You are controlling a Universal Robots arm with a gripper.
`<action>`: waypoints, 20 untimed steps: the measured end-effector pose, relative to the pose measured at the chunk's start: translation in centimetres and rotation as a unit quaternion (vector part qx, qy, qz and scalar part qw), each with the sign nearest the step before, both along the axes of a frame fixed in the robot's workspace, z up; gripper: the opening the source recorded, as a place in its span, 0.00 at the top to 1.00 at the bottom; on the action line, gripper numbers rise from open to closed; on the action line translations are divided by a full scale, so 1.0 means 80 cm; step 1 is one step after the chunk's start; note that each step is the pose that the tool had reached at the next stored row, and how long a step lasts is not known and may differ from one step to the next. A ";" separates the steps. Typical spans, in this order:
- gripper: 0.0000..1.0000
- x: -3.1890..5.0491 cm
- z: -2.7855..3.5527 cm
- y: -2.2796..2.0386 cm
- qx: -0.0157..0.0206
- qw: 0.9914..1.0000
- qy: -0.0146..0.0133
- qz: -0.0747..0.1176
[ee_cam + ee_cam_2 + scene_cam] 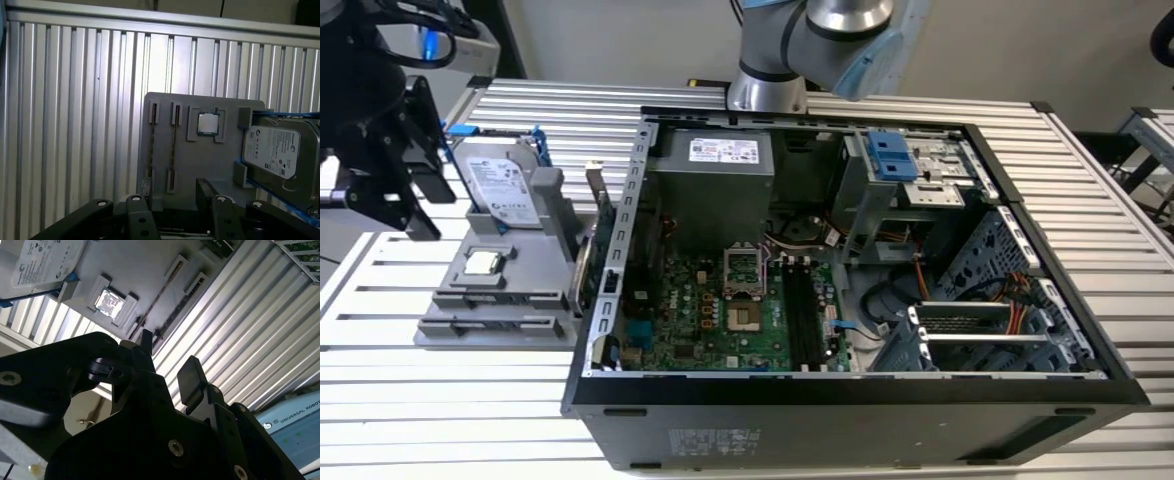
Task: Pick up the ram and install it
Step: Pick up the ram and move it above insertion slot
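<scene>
Tool: the black tool [167,360] sits closest in both wrist views. Its two fingers [191,376] are spread, with only air between them.
Tool's place: at the exterior view's left, hanging above the table [480,400], to the left of the gray holder [494,290] and not touching it.
Arm: the silver and pale-blue arm [781,45] rises from the far side of the table, behind the computer case [854,420]. Its wrist looks down on the holder.
Ram: the ram [175,147] stands edge-on in a holder slot, a slim dark bar held by a clip at each end. It is ungrasped and lies ahead of the spread fingers.
Neighbour: a second thin strip [152,147] runs parallel in the next slot.
Holder's other load: a square processor chip [208,123] beside the ram, then a silver hard drive [275,155] in blue brackets.
Case: open, with the green motherboard [707,325] and its black memory slots [801,315] inside, well apart from the ram.
</scene>
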State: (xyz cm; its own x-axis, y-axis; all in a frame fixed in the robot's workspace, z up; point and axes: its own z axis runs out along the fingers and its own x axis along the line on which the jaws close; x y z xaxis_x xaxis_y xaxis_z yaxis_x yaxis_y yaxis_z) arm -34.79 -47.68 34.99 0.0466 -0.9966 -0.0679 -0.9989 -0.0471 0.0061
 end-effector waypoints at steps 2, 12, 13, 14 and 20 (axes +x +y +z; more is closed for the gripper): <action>0.00 0.000 -0.0019 0.0000 0.000 1.000 0.000 0.000; 0.00 0.000 -0.0095 0.0006 -0.002 1.000 0.000 0.000; 0.00 0.000 -0.0103 0.0008 -0.002 1.000 0.000 0.000; 0.00 0.000 -0.0109 0.0009 -0.002 1.000 0.000 0.000; 0.00 0.000 -0.0142 0.0026 -0.005 1.000 0.000 0.000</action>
State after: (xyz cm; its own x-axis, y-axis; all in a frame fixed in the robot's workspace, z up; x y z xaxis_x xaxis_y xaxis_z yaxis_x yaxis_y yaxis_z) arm -34.79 -47.48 33.86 0.0466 -0.9973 -0.0571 -0.9989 -0.0470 0.0066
